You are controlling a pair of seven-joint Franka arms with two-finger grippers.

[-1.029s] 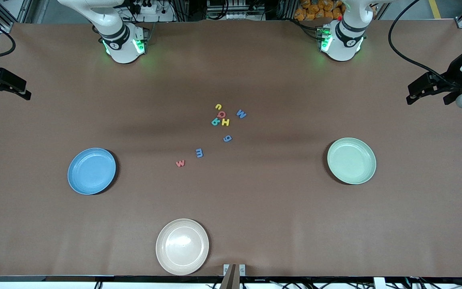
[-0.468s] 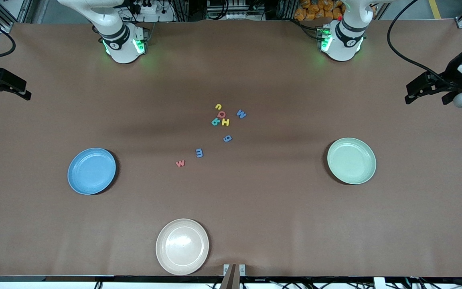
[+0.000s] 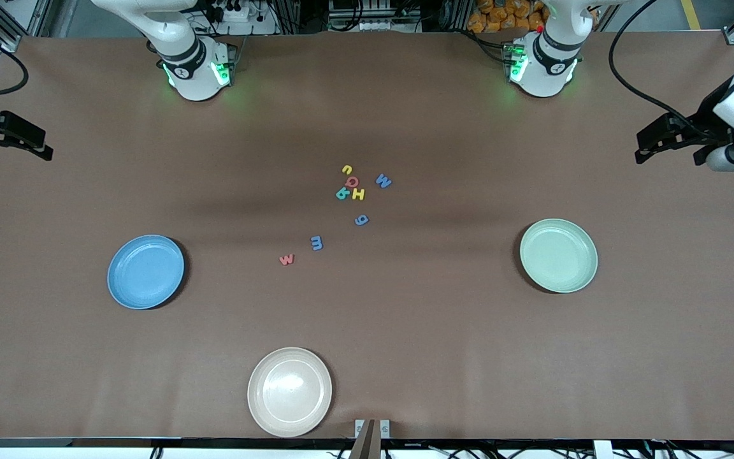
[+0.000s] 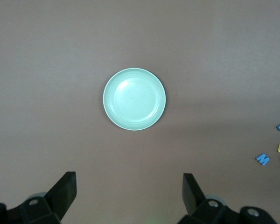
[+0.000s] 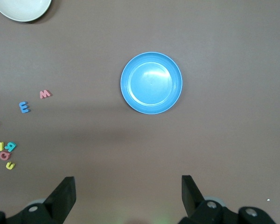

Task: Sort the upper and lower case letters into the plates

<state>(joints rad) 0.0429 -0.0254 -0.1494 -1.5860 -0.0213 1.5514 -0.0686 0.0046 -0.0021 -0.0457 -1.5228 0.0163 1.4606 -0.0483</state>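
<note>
High front view, wrist views downward — seemingly high, sharing plates (image 3: 558, 255)

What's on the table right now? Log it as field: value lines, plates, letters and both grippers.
letters: eight loose letters on the table mid-table, none in a plate
blue plate: empty, toward the right arm's end
pale green plate: empty, toward the left arm's end
cream plate: empty, nearest the front camera
left gripper: open, high over the pale green plate
right gripper: open, high over the blue plate

Both arms wait high — left gripper (image 4: 128, 196), right gripper (image 5: 127, 198) spread wide.
</note>
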